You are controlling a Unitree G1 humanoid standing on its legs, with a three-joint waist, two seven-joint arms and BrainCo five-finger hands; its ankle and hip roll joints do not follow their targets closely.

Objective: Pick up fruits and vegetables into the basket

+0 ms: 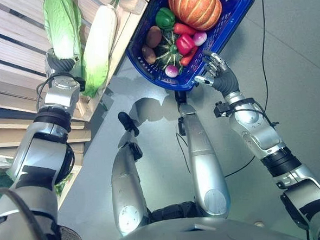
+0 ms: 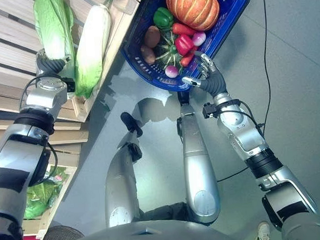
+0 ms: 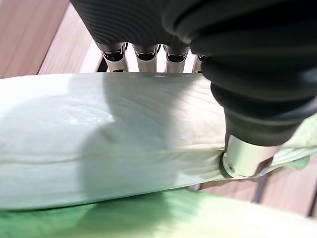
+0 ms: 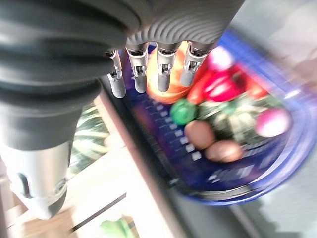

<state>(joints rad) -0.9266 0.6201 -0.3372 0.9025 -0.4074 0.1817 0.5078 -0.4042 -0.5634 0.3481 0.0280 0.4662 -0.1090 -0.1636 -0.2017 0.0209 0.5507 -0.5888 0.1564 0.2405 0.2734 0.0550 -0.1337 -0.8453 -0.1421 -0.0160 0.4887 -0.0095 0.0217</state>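
The blue basket (image 1: 235,17) is already loaded with a pumpkin (image 1: 195,6) and smaller produce. Left of it, a cabbage (image 1: 61,22) is clasped by the left hand (image 1: 61,63); the right hand (image 1: 215,70) is held slack beside its rim.

Arms: silver-grey shells, black joint bands. Left hand (image 1: 60,64) and right hand (image 1: 215,68): dark ribbed wrist covers, silver fingers (image 4: 164,74) with dark tips.

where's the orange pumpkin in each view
Left eye view: pumpkin at the top, in the far end of the blue basket.
Right eye view: same spot.
Left wrist view: not there.
Right wrist view: orange patch behind the fingers.
Shared landmark: the blue basket.
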